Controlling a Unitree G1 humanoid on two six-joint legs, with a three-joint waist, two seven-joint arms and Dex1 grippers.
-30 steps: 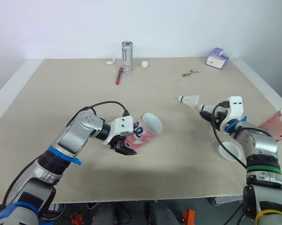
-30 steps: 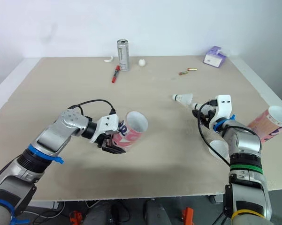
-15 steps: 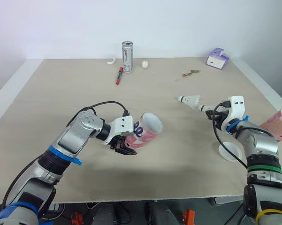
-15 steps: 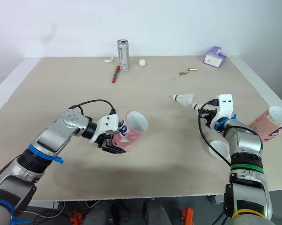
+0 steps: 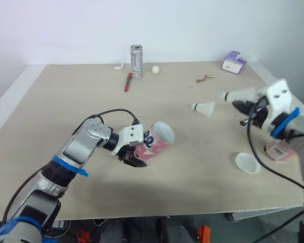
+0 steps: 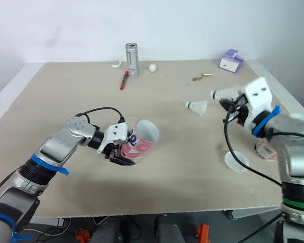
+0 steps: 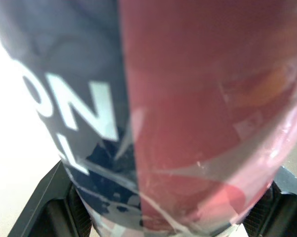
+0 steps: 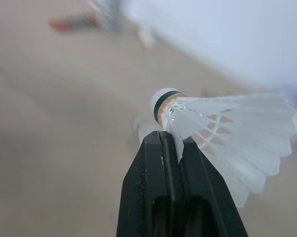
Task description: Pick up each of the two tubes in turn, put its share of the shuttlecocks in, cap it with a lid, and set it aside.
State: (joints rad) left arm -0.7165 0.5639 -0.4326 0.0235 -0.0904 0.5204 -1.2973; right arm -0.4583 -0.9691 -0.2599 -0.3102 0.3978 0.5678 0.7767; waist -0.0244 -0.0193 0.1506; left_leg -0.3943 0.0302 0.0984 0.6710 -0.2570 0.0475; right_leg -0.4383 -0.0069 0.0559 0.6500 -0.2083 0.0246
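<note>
The task is sitting in its early part, with no tube capped or set aside yet.

The left jaws are clamping tight around the lower body of the 1st tube, holding it tilted off the bench, its open mouth pointing up and across toward the right jaws. Whether anything is already lying inside it, I cannot tell.

The right jaws are pressing almost fully together on a shuttlecock, pinching the edge of its feather skirt just behind the cork, with the cork sticking out past the tips. They are holding it up off the bench, well apart from the tube's mouth.

A 2nd shuttlecock is lying on the bench between the 2 pairs of jaws, nearer the right ones. 1 lid is lying flat near the right jaws, on the robot's side of them. The 2nd tube is sitting untouched just beyond that lid, partly hidden by the right arm.

So the 1st tube is only getting filled. What is remaining, by my reading: dropping this shuttlecock in, capping the tube, setting it aside, then doing the whole round again with the 2nd tube.
</note>
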